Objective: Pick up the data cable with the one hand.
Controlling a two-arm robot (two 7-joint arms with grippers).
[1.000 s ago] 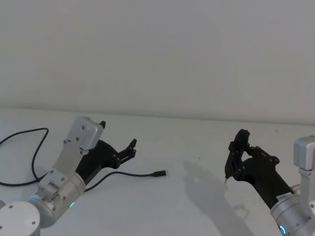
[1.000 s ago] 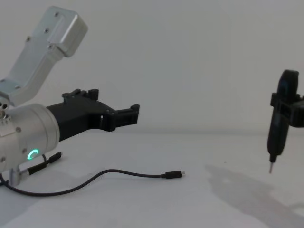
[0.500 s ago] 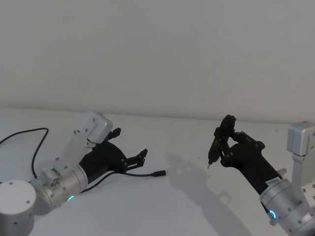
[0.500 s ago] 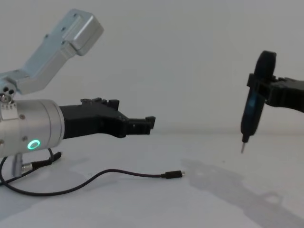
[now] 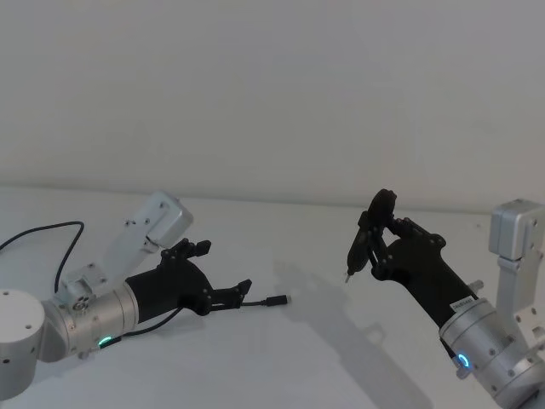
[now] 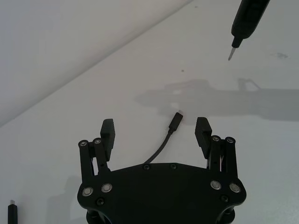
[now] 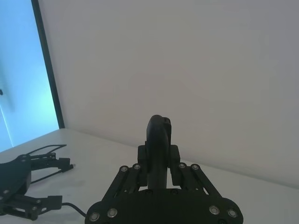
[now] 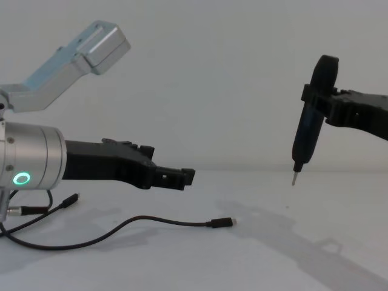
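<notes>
Data cable [image 5: 274, 300] flat on the white worktop [image 5: 298, 366], small plug with its short silvery tip pointing toward the robot's right, thin black cord trailing back under the left arm and on to a wide loop at the far left of the head view. Second plug [image 8: 71, 199] of the cord down on the worktop close beside the left arm's silver wrist. Left gripper [image 6: 155, 127] reaching forward low over the cord, fingers [image 6: 202, 128] spread wide apart with nothing between the pads. From the left wrist camera, plug end of the cord lined up in the gap between the two fingers, tip just beyond them. From the chest camera, clear daylight between gripper and cord, so no contact. Right gripper [image 7: 159, 154] raised well above the worktop on the robot's right side, well apart from the cord, fingers clamped together on a black tool [image 8: 306, 133] shaped like a thick pen. Tool hanging nearly upright, slightly tilted, thin metal tip [image 8: 293, 180] pointing down and clear of the surface, rounded top end standing above the fingers. Shadows of both arms across the worktop, plain pale wall [image 5: 272, 102] behind
</notes>
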